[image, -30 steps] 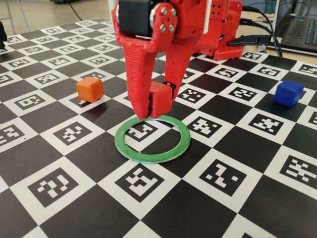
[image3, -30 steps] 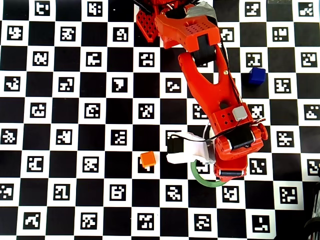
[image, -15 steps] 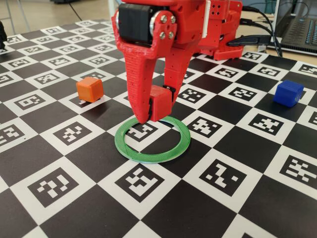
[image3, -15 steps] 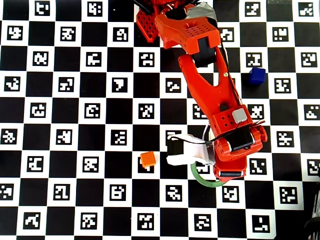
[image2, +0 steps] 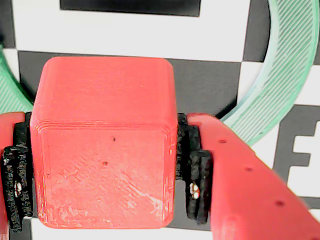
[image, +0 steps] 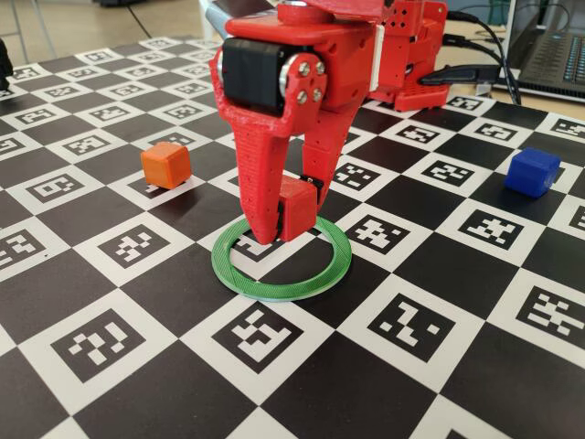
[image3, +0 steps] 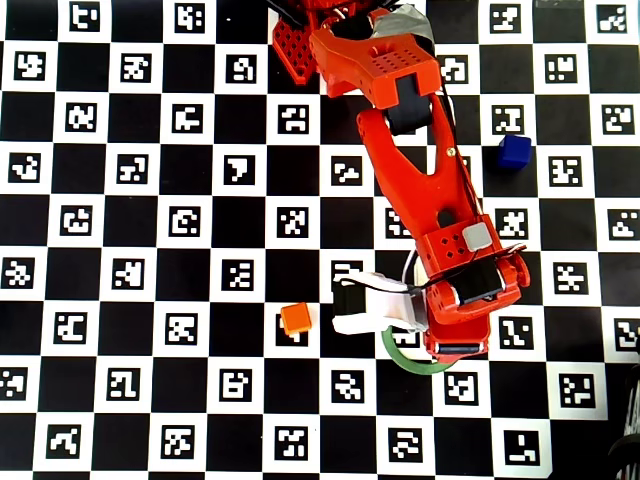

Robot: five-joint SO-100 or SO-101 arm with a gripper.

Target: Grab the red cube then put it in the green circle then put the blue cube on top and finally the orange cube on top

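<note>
My red gripper (image: 281,234) is shut on the red cube (image: 298,207) and holds it just inside the far rim of the green circle (image: 281,259), close above the board. In the wrist view the red cube (image2: 102,140) fills the space between the black pads (image2: 197,177), with the green circle (image2: 282,85) curving at the right. The orange cube (image: 165,165) sits on the board to the left, and the blue cube (image: 532,171) at the right. In the overhead view the arm hides the red cube; the green circle (image3: 410,364) shows partly, with the orange cube (image3: 295,319) and blue cube (image3: 515,151) apart.
The board (image: 110,347) is a black and white checker of marker squares. The arm's base (image: 411,55) stands at the back, with cables and a laptop (image: 548,46) behind at the right.
</note>
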